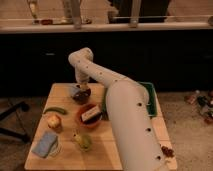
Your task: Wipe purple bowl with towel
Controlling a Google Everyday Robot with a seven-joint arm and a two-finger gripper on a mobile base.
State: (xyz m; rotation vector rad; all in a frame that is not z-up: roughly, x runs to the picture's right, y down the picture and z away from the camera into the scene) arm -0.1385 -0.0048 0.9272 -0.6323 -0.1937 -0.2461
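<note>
the white arm reaches from the lower right across the wooden table to the purple bowl, which sits toward the table's 11 o'clock corner. the gripper hangs right at the bowl's top; whether it is released or clenched cannot be told. at the bowl's 5 o'clock sits an orange bowl, at its 7 o'clock a green pepper, then an apple. a blue towel lies near the table's 7 o'clock corner.

The claw sits over the bowl at the counter's back; the towel lies front-left.
</note>
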